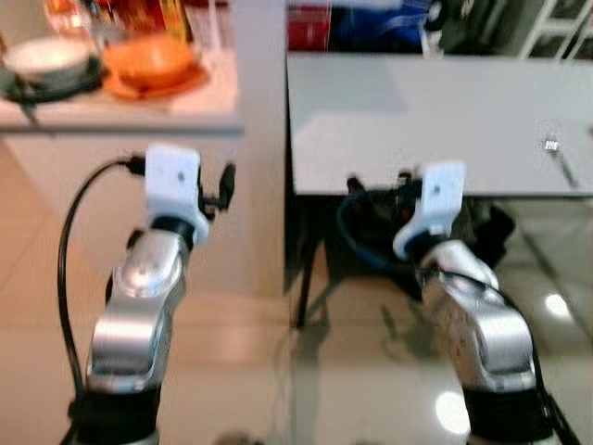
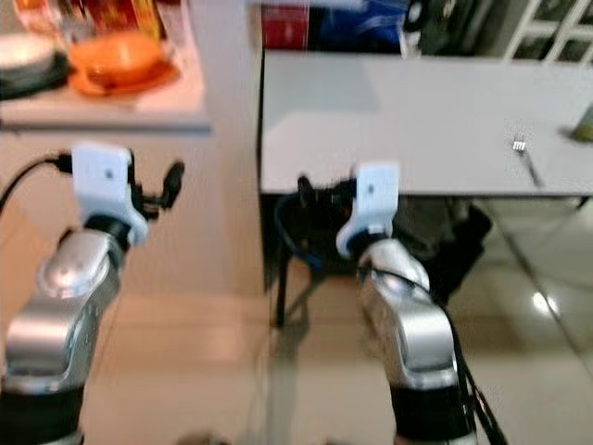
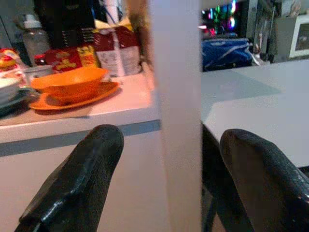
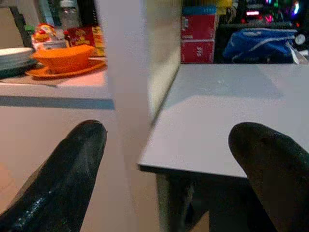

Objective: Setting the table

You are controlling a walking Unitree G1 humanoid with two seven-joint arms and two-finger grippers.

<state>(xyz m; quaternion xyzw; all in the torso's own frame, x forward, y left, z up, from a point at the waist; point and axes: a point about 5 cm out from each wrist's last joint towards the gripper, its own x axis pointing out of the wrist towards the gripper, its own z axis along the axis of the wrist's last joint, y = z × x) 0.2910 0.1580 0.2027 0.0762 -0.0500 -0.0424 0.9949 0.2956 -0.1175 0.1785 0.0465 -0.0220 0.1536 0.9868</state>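
Risk is the pillar (image 1: 259,139) between counter (image 1: 120,116) and table (image 1: 435,120); both my grippers, left (image 3: 166,179) and right (image 4: 169,169), hang apart and empty, and reaching left for the orange bowl (image 1: 148,60) could clip it

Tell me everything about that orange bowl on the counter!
The orange bowl is round, wide and shallow, with a smooth, slightly shiny look, maybe plastic or glazed. It sits upright on a matching orange plate, which rests on the pale counter left of the white pillar. Whether anything is inside it cannot be seen. Red food packets stand close behind it, and stacked pale dishes lie to its left. Neither gripper touches it.
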